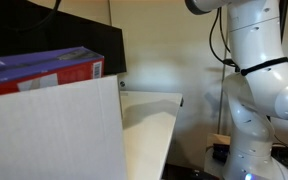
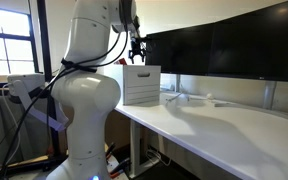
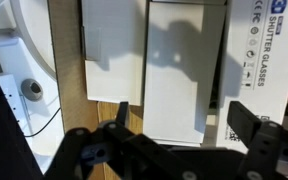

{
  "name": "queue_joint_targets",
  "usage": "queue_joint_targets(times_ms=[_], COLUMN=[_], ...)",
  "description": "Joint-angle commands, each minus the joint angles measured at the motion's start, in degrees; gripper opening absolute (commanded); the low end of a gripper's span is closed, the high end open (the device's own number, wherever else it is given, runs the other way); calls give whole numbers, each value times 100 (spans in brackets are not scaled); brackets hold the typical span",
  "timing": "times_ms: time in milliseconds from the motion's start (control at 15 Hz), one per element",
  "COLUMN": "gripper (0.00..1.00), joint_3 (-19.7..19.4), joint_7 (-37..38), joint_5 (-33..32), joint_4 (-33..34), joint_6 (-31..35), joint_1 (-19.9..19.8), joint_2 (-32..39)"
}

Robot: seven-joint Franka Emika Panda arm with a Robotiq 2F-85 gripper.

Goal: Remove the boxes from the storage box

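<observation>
The only writing that reads is on a white carton (image 3: 272, 45) at 3 o'clock in the wrist view. "SHUTTER GLASSES" runs sideways along its face in black capitals. The row of small black symbols beside it is too small to make out, and the frame edge cuts the carton off.

Just beside it lie two plain white cartons, one at centre (image 3: 184, 70) and one toward 11 o'clock (image 3: 114, 50), side by side with a thin dark gap between them and a shadow across both. A brown surface (image 3: 84, 120) shows under them at 8 o'clock. At 9 o'clock sits a white rounded object (image 3: 24, 92) that I cannot identify.

The gripper (image 3: 182, 125) comes in from 6 o'clock, its black fingers (image 3: 246, 120) spread wide with nothing between them.

In an exterior view the storage box (image 1: 54, 135) fills the 7 o'clock corner with its pale flat wall, which hides its inside. A red carton (image 1: 44, 72) with a purple-blue face pokes above its rim at 10 o'clock, its print too blurred to read.

In an exterior view the storage box (image 2: 142, 85) stands on the end of a white table (image 2: 234, 125), with dark monitors (image 2: 224, 50) from 1 to 3 o'clock. The white robot arm (image 2: 84, 90) blocks the 9 o'clock side, and the gripper hangs dark and indistinct just above the box.
</observation>
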Motion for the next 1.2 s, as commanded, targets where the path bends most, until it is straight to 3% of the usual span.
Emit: queue_joint_targets(times_ms=[0, 600, 1133], gripper=[100, 100, 100], joint_3=[7, 87, 186], joint_7=[-374, -411, -420], joint_5=[118, 434, 627], joint_4=[538, 1142, 1040], joint_6=[-451, -1524, -1797], joint_1=[89, 230, 94], joint_2=[456, 813, 700])
